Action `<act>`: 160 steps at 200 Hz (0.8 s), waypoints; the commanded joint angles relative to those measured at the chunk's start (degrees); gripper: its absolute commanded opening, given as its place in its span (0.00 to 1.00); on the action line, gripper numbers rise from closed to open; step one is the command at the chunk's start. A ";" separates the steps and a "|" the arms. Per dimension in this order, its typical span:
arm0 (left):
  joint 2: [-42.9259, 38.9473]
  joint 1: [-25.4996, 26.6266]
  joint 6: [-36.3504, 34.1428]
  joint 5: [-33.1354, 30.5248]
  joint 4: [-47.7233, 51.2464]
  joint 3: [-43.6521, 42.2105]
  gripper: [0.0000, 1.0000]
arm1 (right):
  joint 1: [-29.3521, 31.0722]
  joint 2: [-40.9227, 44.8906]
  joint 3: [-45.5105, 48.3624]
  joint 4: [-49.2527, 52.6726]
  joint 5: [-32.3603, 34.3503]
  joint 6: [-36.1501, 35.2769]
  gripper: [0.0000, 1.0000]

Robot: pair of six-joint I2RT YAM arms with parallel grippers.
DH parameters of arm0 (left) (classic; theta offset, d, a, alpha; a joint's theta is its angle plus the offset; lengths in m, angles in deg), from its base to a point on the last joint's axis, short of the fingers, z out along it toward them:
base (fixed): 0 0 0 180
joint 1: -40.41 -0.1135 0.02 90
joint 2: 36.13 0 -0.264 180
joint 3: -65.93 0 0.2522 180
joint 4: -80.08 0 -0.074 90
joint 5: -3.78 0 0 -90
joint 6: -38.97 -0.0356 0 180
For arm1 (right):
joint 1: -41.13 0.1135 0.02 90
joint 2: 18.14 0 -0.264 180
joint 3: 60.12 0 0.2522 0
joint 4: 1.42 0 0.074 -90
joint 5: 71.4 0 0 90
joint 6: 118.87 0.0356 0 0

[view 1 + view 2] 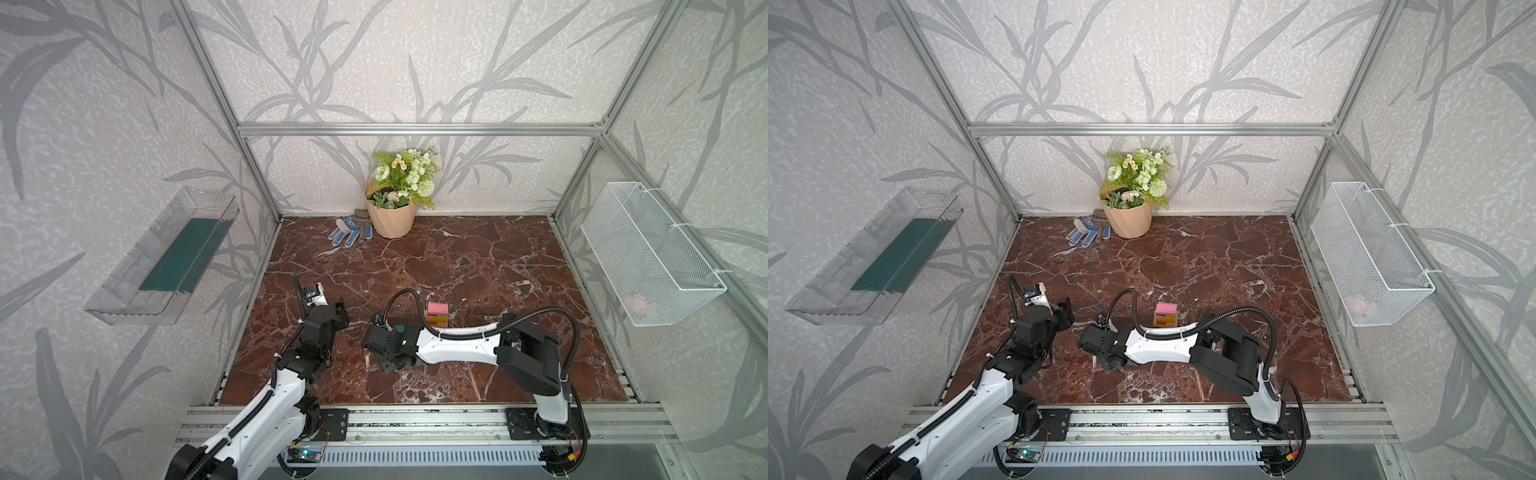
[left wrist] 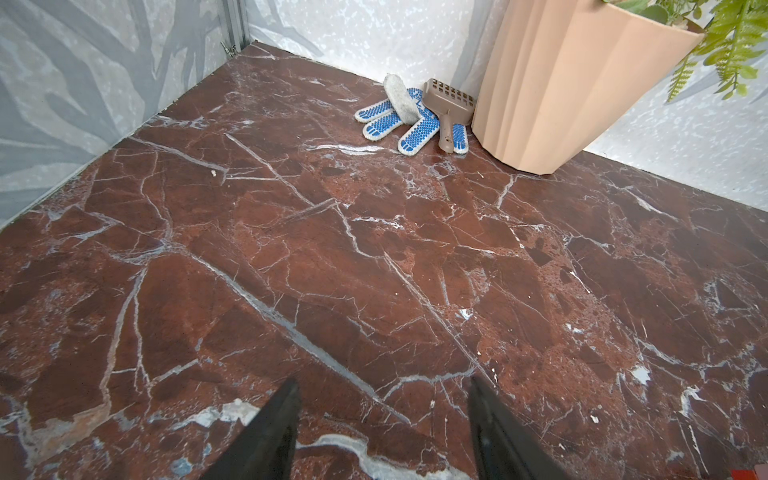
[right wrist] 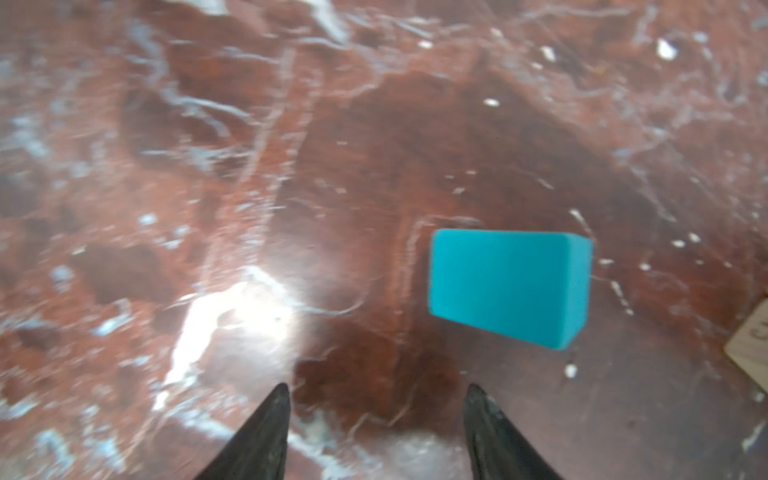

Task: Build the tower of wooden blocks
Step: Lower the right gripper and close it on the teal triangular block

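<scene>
Tower (image 1: pixel 436 319) sits about mid-table (image 1: pixel 498 257), pink block (image 1: pixel 438 308) on top, with open marble running out to the 12 and 3 o'clock edges. Teal block (image 3: pixel 511 286) lies on the marble at the tower's 8 o'clock, near it but apart. Right gripper (image 3: pixel 378 399) hangs just beside the teal block, claws spread, nothing between them. Left gripper (image 2: pixel 382 395) is out toward the 9 o'clock edge, also spread and empty.
</scene>
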 commanded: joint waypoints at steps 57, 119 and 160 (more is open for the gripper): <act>-0.61 0.05 0.07 -0.62 -0.78 -0.77 0.64 | -3.31 6.46 6.02 -0.35 5.21 -1.91 0.85; -0.19 0.01 0.07 -0.74 -0.73 -0.59 0.64 | -6.70 2.12 4.86 -9.08 -4.68 -13.31 0.91; -0.04 0.00 0.10 -0.71 -0.81 -0.51 0.64 | -7.06 0.13 3.67 -7.18 -3.98 -15.02 0.90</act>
